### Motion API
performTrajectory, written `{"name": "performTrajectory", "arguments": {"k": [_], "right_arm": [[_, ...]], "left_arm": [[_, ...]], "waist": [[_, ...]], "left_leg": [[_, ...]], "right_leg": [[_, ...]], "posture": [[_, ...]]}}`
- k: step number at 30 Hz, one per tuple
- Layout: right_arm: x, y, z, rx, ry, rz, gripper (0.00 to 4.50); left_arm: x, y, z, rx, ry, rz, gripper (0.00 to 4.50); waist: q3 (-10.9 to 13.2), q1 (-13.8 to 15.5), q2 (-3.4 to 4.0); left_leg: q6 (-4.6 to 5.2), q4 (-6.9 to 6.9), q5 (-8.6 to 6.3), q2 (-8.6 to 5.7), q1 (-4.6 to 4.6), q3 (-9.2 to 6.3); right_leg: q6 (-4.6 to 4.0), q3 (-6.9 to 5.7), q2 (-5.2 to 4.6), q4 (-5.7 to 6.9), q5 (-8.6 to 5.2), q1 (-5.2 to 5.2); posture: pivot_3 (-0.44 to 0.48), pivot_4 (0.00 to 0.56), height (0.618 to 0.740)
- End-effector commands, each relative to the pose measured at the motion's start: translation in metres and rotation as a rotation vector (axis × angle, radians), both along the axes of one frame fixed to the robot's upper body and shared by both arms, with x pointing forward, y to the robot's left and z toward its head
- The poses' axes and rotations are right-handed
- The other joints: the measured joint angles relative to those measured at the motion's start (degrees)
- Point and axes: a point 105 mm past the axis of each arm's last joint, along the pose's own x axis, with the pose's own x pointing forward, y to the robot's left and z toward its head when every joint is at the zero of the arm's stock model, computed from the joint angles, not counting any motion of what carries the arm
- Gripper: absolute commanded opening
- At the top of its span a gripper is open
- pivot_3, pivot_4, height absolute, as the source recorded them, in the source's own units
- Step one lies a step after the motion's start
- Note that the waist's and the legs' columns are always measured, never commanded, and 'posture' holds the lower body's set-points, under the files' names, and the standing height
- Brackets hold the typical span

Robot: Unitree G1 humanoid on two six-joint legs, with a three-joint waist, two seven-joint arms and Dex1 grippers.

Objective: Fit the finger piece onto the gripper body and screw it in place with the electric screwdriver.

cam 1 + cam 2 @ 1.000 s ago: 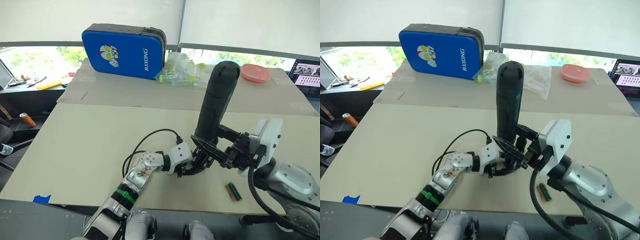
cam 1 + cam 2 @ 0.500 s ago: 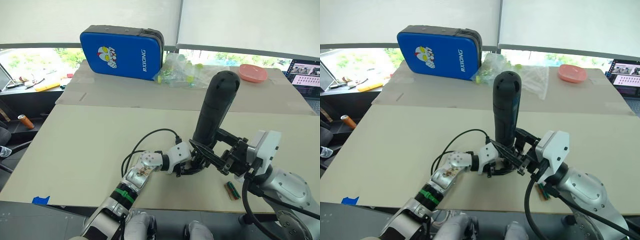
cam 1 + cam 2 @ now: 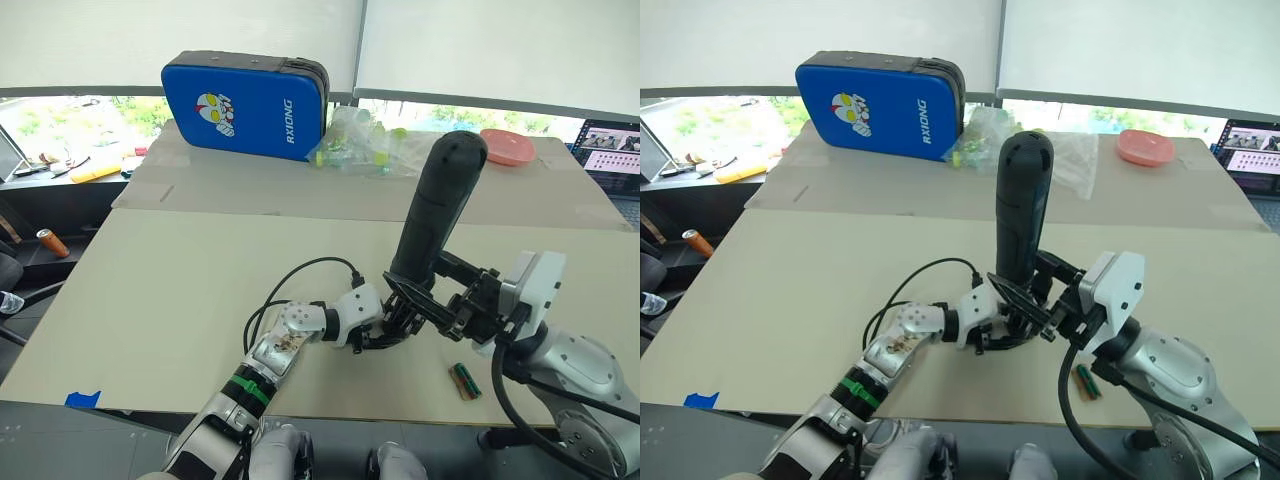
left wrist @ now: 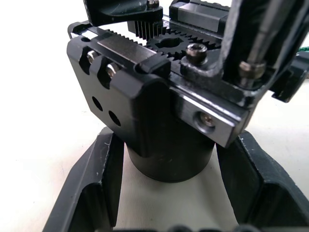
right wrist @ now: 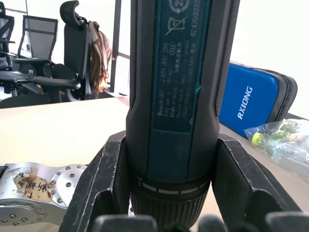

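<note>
Two tools are brought together at the near edge of the surface, each given its own share of the job. The gripper body is clasped around its round base by the left tool, so that the toothed rack, gear and screw heads on its upper side are kept steady and exposed from above. The electric screwdriver is clenched low on its barrel by the right tool and is stood nearly upright, tilted slightly away, directly over that assembly; a thin metal bit is seen reaching down toward a screw head at the assembly's edge, which suggests the fastening step is in hand. Whether the bit is seated in the screw cannot be told. The finger piece cannot be made out as a separate loose part; it is judged to be already among the brackets, though this is not certain. A small green and brown item is left lying on the surface just beside the right arm, and a blue case is stood well back, clear of the work.
</note>
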Motion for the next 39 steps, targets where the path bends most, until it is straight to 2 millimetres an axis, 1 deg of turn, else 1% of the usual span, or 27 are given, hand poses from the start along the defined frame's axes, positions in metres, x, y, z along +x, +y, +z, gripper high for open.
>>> {"name": "performTrajectory", "arguments": {"k": [1,8,13,18,20,28,30,32,39], "right_arm": [[0.014,-0.015,-0.027,-0.057,0.124,-0.081,1.94],[0.009,-0.007,-0.035,-0.060,0.151,-0.050,1.94],[0.005,-0.006,-0.046,-0.091,0.169,-0.050,1.94],[0.007,-0.008,-0.046,-0.076,0.163,-0.064,1.94],[0.010,-0.010,-0.043,-0.063,0.157,-0.076,1.94],[0.014,-0.012,-0.037,-0.057,0.144,-0.077,1.94],[0.013,-0.012,-0.032,-0.034,0.134,-0.069,1.94],[0.010,-0.010,-0.021,-0.007,0.100,-0.040,1.94],[0.001,-0.007,0.031,0.054,-0.067,0.057,1.94]], "left_arm": [[-0.009,-0.004,-0.015,0.032,0.069,-0.030,2.28],[-0.009,-0.004,-0.014,0.031,0.073,-0.029,2.28],[-0.009,-0.004,-0.014,0.031,0.075,-0.029,2.28],[-0.009,-0.004,-0.014,0.033,0.076,-0.029,2.28],[-0.009,-0.004,-0.014,0.033,0.077,-0.029,2.28],[-0.009,-0.004,-0.014,0.034,0.078,-0.030,2.28],[-0.009,-0.004,-0.014,0.034,0.077,-0.028,2.28],[-0.009,-0.003,-0.014,0.034,0.076,-0.026,2.28],[-0.006,-0.002,-0.016,0.037,0.074,-0.014,2.28]], "waist": [[0.0,0.0,-0.04],[-0.4,0.0,-0.29],[-0.9,0.0,-0.42],[-1.2,0.0,-0.42],[-1.2,0.0,-0.42],[-1.2,0.0,-0.41],[-1.2,0.0,-0.41],[-1.2,0.0,-0.41],[-1.0,0.0,-0.25]], "left_leg": [[0.00,0.00,0.00,0.00,0.00,0.00],[0.00,0.00,-0.01,0.00,0.02,-0.01],[0.01,-0.03,-0.02,0.00,0.02,-0.02],[0.08,-0.04,-0.06,0.02,0.05,-0.02],[0.32,-0.04,-0.21,0.02,0.05,-0.02],[0.27,-0.05,-0.18,0.02,0.05,-0.02],[0.28,-0.05,-0.18,0.02,0.05,-0.02],[0.29,-0.05,-0.19,0.01,0.05,-0.02],[0.31,-0.07,-0.20,0.01,0.01,-0.01]], "right_leg": [[0.00,0.00,0.00,0.00,0.00,0.00],[0.00,0.00,-0.02,-0.01,0.00,0.00],[0.01,0.01,-0.03,-0.04,-0.01,0.01],[0.02,0.03,-0.06,-0.04,-0.03,0.02],[0.01,0.04,-0.07,-0.04,-0.03,0.01],[0.00,0.04,-0.08,-0.05,-0.03,0.01],[0.00,0.04,-0.11,-0.05,-0.03,0.01],[0.01,0.04,-0.10,-0.05,-0.03,0.01],[0.00,0.04,-0.11,-0.06,-0.02,-0.05]], "posture": [[0.000,0.150,0.740],[0.000,0.150,0.740],[0.000,0.150,0.740],[0.000,0.150,0.740],[0.000,0.150,0.740],[0.000,0.150,0.740],[0.000,0.150,0.740],[0.000,0.150,0.740],[0.000,0.150,0.740]]}}
